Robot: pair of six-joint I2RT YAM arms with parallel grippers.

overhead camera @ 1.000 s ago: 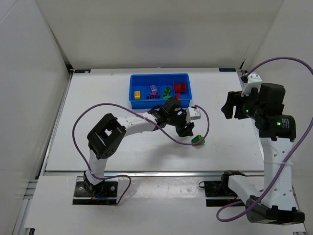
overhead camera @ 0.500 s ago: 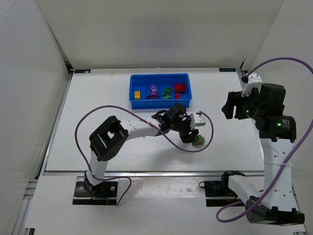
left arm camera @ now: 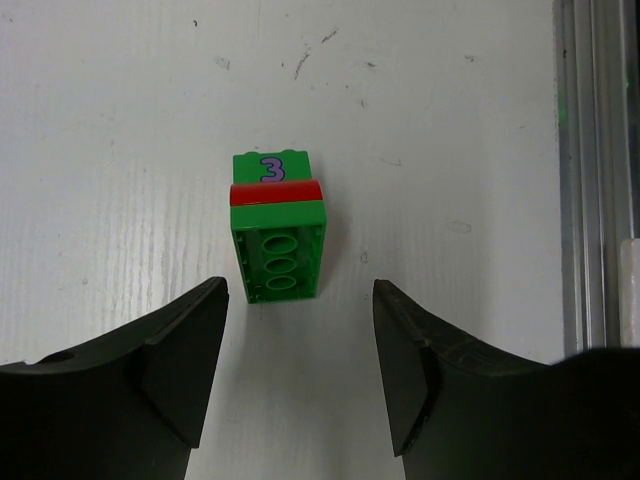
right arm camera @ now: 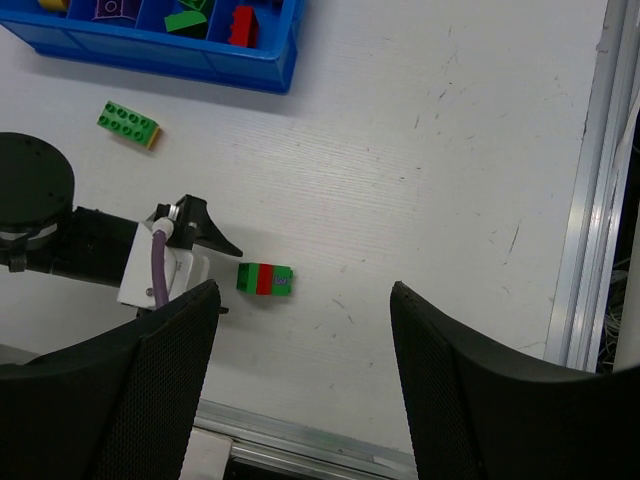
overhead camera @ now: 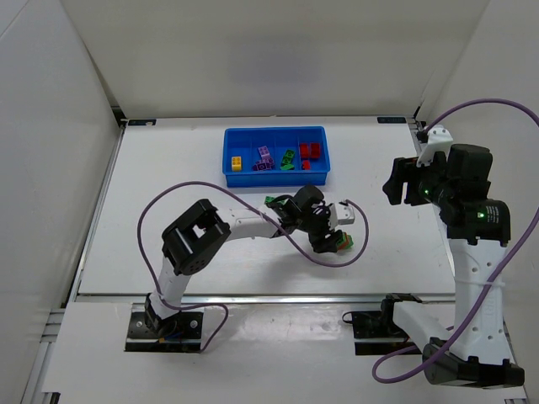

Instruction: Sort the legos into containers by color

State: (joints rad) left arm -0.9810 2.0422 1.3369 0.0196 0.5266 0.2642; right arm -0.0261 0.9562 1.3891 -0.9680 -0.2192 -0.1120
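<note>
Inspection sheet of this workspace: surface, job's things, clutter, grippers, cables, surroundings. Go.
Surface: white table, faintly scuffed.
Job's things: blue tray holds yellow lego, purple legos, green legos, red legos, one colour per compartment; red-banded green brick and second green brick lie loose on the table.
Clutter: nothing seen.
Grippers: left gripper open, fingers just short of the red-banded green brick, not touching; right gripper open, empty, high above the table.
Cables: purple cable loops along left arm; another purple cable on right arm.
Surroundings: white walls; metal rail at the table's edge.
</note>
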